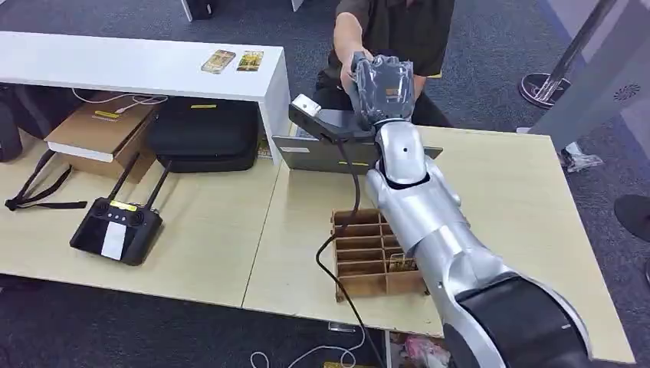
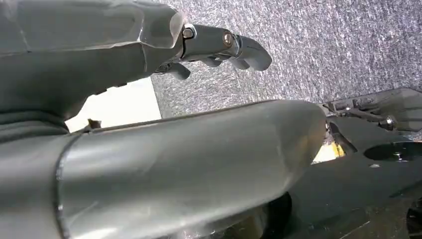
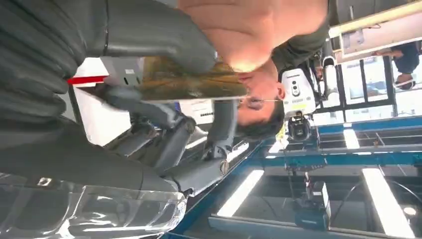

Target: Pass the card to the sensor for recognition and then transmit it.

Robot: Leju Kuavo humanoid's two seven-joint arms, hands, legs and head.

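Office-like lab: grey carpet (image 1: 490, 69), wooden tables (image 1: 521, 199), white desk (image 1: 115, 65), drone-style controller (image 1: 116, 228).

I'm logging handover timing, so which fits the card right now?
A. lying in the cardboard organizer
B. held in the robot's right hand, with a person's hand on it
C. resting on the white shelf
B: in the right wrist view the right hand grips the card, and the person's hand reaches onto it.

We see the brown slotted cardboard organiser (image 1: 375, 253) on the pale wooden table (image 1: 529, 207), the grey laptop (image 1: 326, 123) behind it, the black remote controller (image 1: 116, 228) left.
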